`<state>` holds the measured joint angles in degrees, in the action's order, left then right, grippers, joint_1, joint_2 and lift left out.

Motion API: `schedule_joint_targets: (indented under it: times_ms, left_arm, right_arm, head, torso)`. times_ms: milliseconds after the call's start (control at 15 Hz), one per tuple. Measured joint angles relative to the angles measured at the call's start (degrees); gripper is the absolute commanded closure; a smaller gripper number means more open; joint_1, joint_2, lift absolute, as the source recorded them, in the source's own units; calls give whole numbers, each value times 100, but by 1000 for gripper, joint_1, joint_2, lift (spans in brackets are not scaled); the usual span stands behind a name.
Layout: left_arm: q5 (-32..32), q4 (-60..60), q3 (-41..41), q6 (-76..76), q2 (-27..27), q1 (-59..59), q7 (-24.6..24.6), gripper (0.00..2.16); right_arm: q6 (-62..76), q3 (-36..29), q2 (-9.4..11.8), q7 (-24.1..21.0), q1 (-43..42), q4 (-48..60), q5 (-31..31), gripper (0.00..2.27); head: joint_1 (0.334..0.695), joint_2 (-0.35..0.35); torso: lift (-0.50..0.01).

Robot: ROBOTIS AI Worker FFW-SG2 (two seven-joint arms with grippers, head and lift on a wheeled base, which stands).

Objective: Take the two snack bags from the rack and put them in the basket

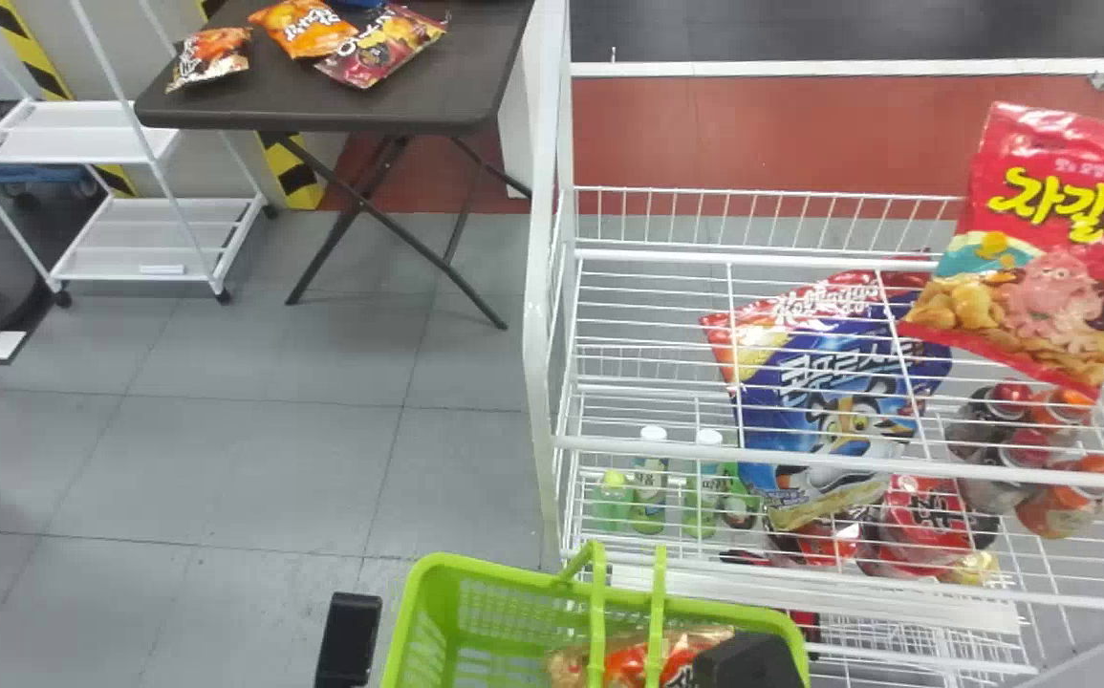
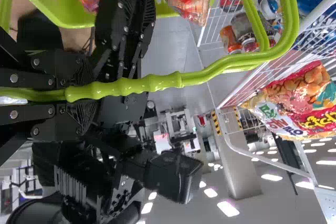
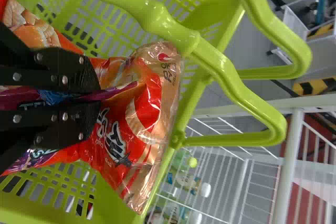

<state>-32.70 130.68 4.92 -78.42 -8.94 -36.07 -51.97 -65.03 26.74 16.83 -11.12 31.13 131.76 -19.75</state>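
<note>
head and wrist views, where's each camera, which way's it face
Head view: on head, forward and down at rack; black arm parts show.
Left wrist view: on wrist, past left gripper and handle, towards rack.
Right wrist view: on wrist, past right gripper and snack bag, into basket.
Both wrist views share basket and rack.

Glossy green plastic basket (image 1: 475,575).

Red snack bag (image 1: 1049,258) carried on right side of white wire rack (image 1: 538,334). Blue-and-red bag (image 1: 824,392), bottles (image 1: 650,492), cans (image 1: 1063,506) and red packs (image 1: 924,521) seen through its wires. Three snack bags (image 1: 303,29) laid on dark folding desk (image 1: 227,107) behind, two touching.
</note>
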Motion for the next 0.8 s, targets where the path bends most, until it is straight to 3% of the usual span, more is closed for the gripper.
schedule_joint_targets:
  times_ms: [133, 600, 800]
  left_arm:
    - [20, 8, -27, 5, 8, 1, 23, 1838]
    - [80, 1, -82, -5, 16, 4, 35, 1838]
    - [80, -15, -71, 15, 15, -10, 8, 1841]
  right_arm:
    - [-130, -205, -1, 24, 59, 58, -161, 49]
    - [440, -728, 27, 113, 340, 886, -43, 53]
    - [1129, -797, 18, 131, 503, 1063, 786, 53]
  head:
    - [695, -40]
    - [695, -95]
    - [695, -162]
  torso:
    - [-11]
    - [-11]
    - [-11]
